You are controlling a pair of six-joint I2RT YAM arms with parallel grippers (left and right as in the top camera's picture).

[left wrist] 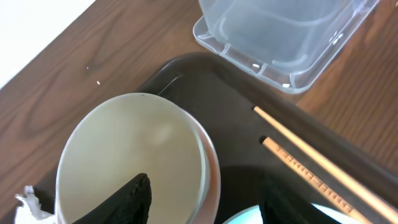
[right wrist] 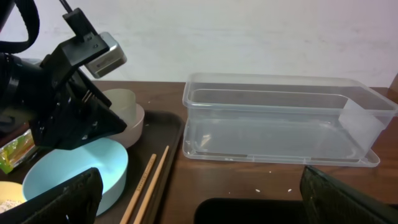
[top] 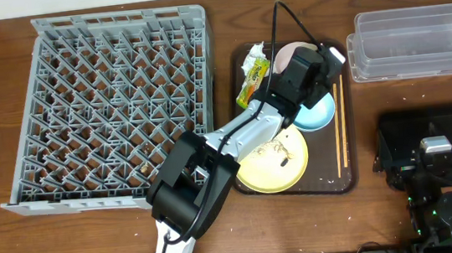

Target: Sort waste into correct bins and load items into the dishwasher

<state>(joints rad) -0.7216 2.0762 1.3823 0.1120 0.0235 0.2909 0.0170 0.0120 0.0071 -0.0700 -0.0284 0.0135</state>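
Brown table, dark tray: left gripper straddles the wall of the cream cup, which is nested in the pinkish bowl, jaws part-open, outer finger clear. Right gripper gapes wide, empty, near the clear tub.

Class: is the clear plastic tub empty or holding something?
Empty: the clear plastic tub shows only its bare floor, seen from overhead and from the right wrist camera.

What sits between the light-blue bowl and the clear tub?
The wooden chopsticks, lying on the dark tray beside the bowl, then the tray's edge and a bare strip of table. The right wrist view shows it best, and the overhead view agrees.
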